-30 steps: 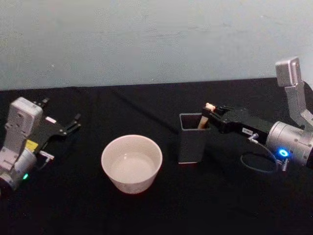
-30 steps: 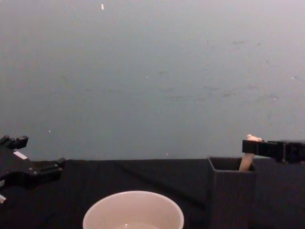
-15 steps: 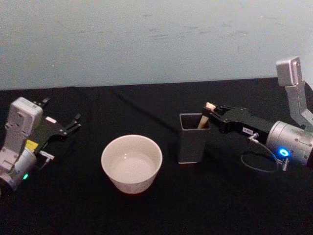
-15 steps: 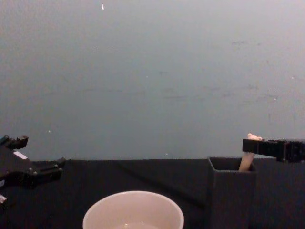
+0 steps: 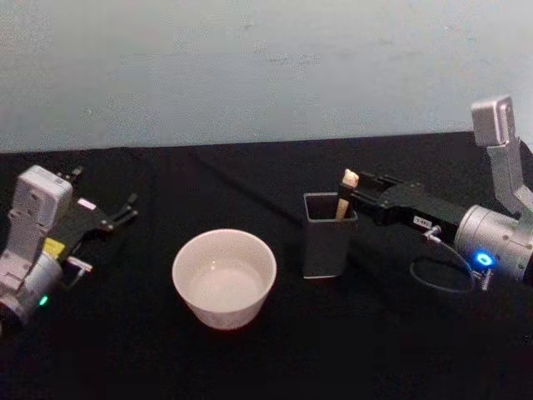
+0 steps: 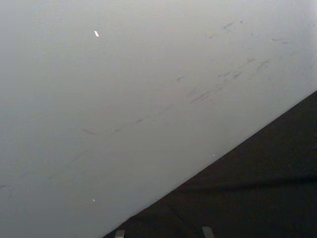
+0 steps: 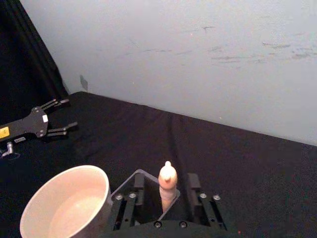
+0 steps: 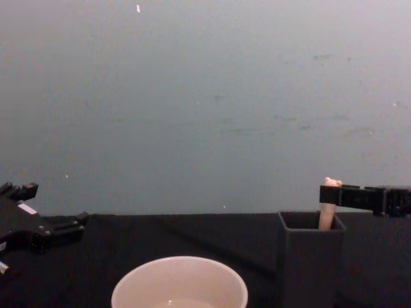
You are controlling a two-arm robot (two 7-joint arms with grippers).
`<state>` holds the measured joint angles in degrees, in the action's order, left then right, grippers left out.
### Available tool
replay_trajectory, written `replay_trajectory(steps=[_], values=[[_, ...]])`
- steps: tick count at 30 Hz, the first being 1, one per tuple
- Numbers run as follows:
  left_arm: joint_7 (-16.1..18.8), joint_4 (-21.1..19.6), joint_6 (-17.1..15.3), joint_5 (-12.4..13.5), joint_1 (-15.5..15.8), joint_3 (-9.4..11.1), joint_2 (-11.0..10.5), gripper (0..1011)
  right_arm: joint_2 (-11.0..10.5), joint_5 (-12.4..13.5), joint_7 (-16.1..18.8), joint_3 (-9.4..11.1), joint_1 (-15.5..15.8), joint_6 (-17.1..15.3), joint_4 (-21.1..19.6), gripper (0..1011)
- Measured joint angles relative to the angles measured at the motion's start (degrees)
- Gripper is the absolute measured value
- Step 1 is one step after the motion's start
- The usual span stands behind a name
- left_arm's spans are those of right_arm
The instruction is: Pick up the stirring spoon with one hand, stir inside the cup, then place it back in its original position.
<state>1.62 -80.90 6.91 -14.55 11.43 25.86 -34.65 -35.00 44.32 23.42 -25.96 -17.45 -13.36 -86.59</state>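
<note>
The stirring spoon [image 5: 344,196], a thin beige stick with a small bear-head top, stands nearly upright in the dark grey square holder [image 5: 328,246]. My right gripper [image 5: 356,194] reaches in from the right and is opening around the stick just below its top. In the right wrist view the spoon [image 7: 167,184] rises between the two black fingers [image 7: 139,184]. From the chest, the spoon [image 8: 329,206] pokes above the holder [image 8: 310,256]. The cream-white cup [image 5: 223,278] sits left of the holder, holding nothing. My left gripper [image 5: 117,215] is parked open at the far left.
A black cloth [image 5: 275,350] covers the table, with a pale wall [image 5: 266,67] close behind it. There is free cloth in front of the cup and holder. A cable [image 5: 441,279] loops beside my right wrist.
My right gripper has begun to open around the spoon, which now stands more upright in the holder. The left arm has not moved.
</note>
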Motion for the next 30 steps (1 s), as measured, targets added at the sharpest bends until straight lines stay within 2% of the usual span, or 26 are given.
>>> replay_trajectory(steps=[1,2,5,6,12,13,16,18,19,21,22,25,26,28,30], values=[[0.0,0.0,0.0,0.0,0.0,0.0,0.0,1001,0.0,0.0,0.0,0.0,0.0,0.0,0.0,536],[0.0,0.0,0.0,0.0,0.0,0.0,0.0,1001,0.0,0.0,0.0,0.0,0.0,0.0,0.0,606],[0.0,0.0,0.0,0.0,0.0,0.0,0.0,1001,0.0,0.0,0.0,0.0,0.0,0.0,0.0,669],[0.0,0.0,0.0,0.0,0.0,0.0,0.0,1001,0.0,0.0,0.0,0.0,0.0,0.0,0.0,729],[0.0,0.0,0.0,0.0,0.0,0.0,0.0,1001,0.0,0.0,0.0,0.0,0.0,0.1,0.0,868],[0.0,0.0,0.0,0.0,0.0,0.0,0.0,1001,0.0,0.0,0.0,0.0,0.0,0.2,-0.1,926],[0.0,0.0,0.0,0.0,0.0,0.0,0.0,1001,0.6,-0.8,-1.3,0.7,0.5,1.5,-0.4,970],[0.0,0.0,0.0,0.0,0.0,0.0,0.0,1002,2.2,-2.4,-4.9,2.4,1.5,4.8,-1.1,1002],[0.0,0.0,0.0,0.0,0.0,0.0,0.0,1002,2.2,-2.4,-4.9,2.4,1.5,4.8,-1.1,1002],[0.0,0.0,0.0,0.0,0.0,0.0,0.0,1002,3.8,-4.7,-8.6,3.7,2.5,8.5,-1.6,1002],[0.0,0.0,0.0,0.0,0.0,0.0,0.0,1002,5.0,-7.3,-11.8,4.3,3.1,11.8,-1.7,1002],[0.0,0.0,0.0,0.0,0.0,0.0,0.0,1001,6.9,-11.7,-16.8,5.0,3.8,16.2,-1.4,1002],[0.0,0.0,0.0,0.0,0.0,0.0,0.0,1001,7.9,-15.0,-20.3,5.1,4.0,18.4,-0.7,1002],[0.0,0.0,0.0,0.0,0.0,0.0,0.0,1001,9.2,-19.1,-24.5,5.2,4.3,20.2,0.5,1002],[0.0,0.0,0.0,0.0,0.0,0.0,0.0,1001,9.6,-21.2,-26.7,5.3,4.6,20.4,1.2,1002]])
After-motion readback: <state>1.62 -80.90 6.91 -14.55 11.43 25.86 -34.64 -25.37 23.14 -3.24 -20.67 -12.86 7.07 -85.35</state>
